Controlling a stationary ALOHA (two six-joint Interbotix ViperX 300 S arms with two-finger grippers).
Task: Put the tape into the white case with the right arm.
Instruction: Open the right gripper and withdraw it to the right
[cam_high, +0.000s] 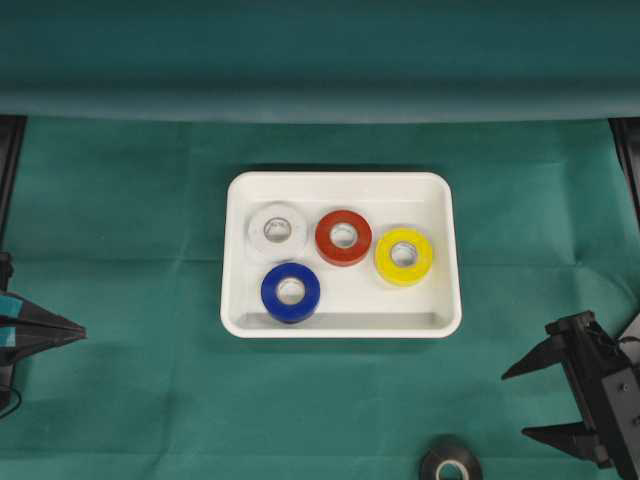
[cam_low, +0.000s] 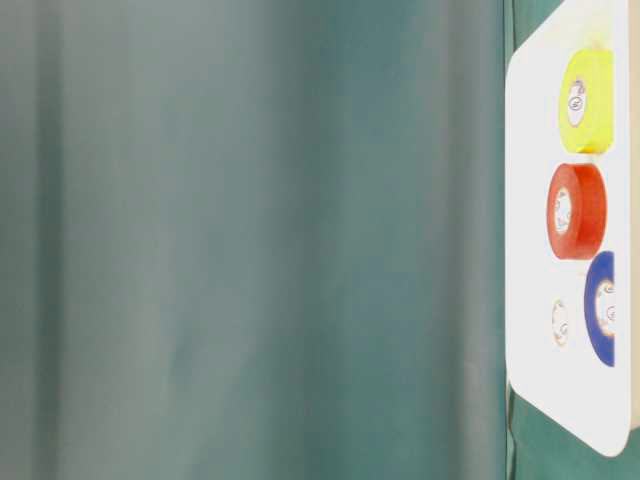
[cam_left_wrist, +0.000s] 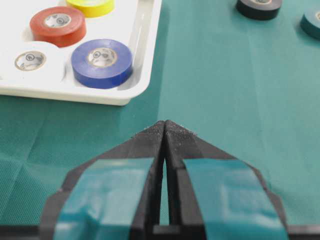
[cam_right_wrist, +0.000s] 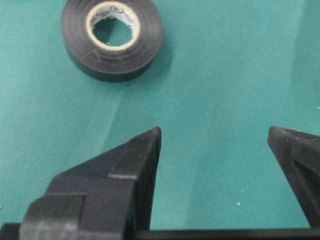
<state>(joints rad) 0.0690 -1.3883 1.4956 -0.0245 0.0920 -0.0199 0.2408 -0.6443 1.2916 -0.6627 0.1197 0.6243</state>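
Note:
A black tape roll (cam_high: 451, 465) lies flat on the green cloth at the front edge, just left of my right gripper (cam_high: 515, 404). In the right wrist view the same black roll (cam_right_wrist: 112, 39) lies ahead and to the left of the right gripper (cam_right_wrist: 215, 131), whose all-black jaws stand wide open with only cloth between them. The white case (cam_high: 340, 190) sits mid-table and holds a white roll (cam_high: 277, 231), a red roll (cam_high: 343, 237), a yellow roll (cam_high: 404, 256) and a blue roll (cam_high: 290, 293). My left gripper (cam_high: 80, 335) rests at the left edge, shut and empty.
In the left wrist view the left gripper (cam_left_wrist: 165, 123) points past the case corner (cam_left_wrist: 142, 60); the black roll (cam_left_wrist: 259, 7) and a dark teal roll (cam_left_wrist: 312, 22) lie on the cloth beyond. The table-level view shows the case (cam_low: 530, 150) at its right edge, the rest blurred green.

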